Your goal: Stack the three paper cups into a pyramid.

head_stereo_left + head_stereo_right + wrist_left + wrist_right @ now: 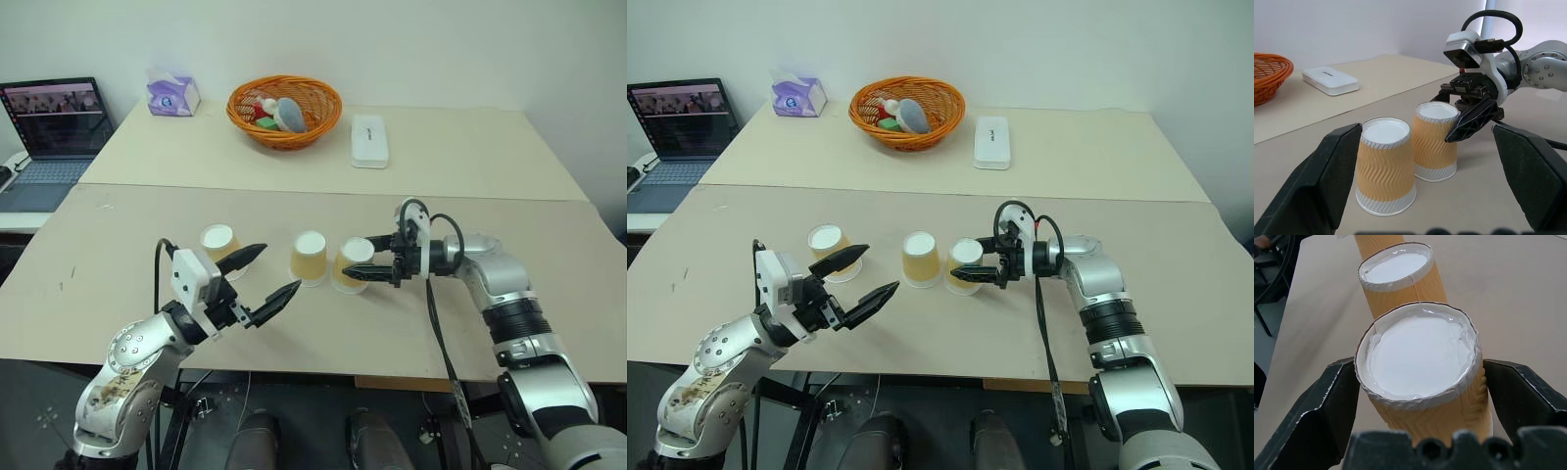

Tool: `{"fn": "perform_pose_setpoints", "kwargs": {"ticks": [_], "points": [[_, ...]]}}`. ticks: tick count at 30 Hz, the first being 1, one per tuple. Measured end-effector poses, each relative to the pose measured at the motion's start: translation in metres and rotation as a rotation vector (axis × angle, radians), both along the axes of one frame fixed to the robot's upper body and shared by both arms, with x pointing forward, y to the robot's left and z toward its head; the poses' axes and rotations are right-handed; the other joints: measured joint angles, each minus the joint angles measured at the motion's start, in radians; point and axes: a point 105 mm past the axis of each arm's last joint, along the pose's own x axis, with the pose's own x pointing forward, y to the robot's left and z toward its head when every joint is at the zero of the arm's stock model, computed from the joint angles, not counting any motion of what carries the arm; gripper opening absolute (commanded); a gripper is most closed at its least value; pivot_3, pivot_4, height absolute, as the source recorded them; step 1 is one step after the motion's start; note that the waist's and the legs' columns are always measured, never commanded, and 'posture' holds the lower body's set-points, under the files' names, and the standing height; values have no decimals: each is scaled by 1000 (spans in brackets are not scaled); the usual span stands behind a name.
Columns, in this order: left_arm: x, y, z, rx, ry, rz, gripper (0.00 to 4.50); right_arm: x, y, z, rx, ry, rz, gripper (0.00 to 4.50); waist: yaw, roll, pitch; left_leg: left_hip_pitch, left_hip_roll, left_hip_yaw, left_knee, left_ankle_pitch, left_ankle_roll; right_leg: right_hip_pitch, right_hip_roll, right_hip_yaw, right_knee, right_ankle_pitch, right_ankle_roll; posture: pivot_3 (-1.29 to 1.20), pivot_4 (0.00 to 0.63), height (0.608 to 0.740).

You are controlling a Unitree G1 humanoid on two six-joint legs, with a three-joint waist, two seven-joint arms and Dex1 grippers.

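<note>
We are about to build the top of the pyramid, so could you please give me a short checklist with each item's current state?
1. Two base cups upside down, side by side: middle cup and right cup stand close together. Ok.
2. Base cups touching: cannot tell.
3. Right gripper released: its fingers straddle the right cup with a gap on each side. Ok.
4. Third cup within reach: stands upside down beside the left gripper. Ok.
5. Left gripper open for the pick: fingers spread wide, nothing held. Ok.
6. Third cup on top: not ok, not yet placed.
</note>
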Motion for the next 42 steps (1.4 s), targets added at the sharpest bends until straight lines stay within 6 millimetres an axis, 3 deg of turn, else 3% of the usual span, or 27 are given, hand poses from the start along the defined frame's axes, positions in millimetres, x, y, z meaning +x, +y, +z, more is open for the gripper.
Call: {"fn": "perform_pose_setpoints", "kwargs": {"ticks": [9,20,23,25,27,30,35,42], "points": [[1,-2,-7,-1,20,-25,4500,-14,-32,46,96,-21,15,4451,1,0,0,0,0,0,0,0,0,0,0,0,-1,0,0,0,150,666],[2,-7,-7,-9,21,-54,4500,-20,-60,66,176,-71,-109,4451,0,0,0,0,0,0,0,0,0,0,0,0,-1,0,0,0,150,666],[14,5,9,-52,-25,36,4500,-24,-63,83,240,-116,-129,4451,0,0,0,0,0,-1,0,0,0,0,0,0,0,0,0,0,150,666],[28,29,29,-129,-67,191,4500,-28,-66,100,289,-163,-145,4451,-1,0,0,0,0,-1,0,0,0,0,0,0,0,0,0,0,150,666],[33,45,35,-187,-60,296,4500,-35,-68,108,302,-183,-136,4451,-1,0,0,-1,0,-2,0,0,0,0,0,0,-1,0,0,0,150,666],[39,62,24,-245,37,427,4500,-52,-65,98,236,-175,-92,4451,2,-1,1,-2,0,-4,0,0,1,0,0,-1,-3,0,0,0,150,666],[35,85,16,-342,114,600,4500,-76,-58,59,69,-91,-20,4451,3,-1,1,-1,-1,-4,0,0,0,1,-1,-1,-1,0,1,0,150,666],[30,92,6,-365,158,681,4500,-84,-44,53,39,-111,38,4451,0,-2,1,1,-1,-4,0,0,0,2,0,-1,-1,0,1,0,150,666]]}}
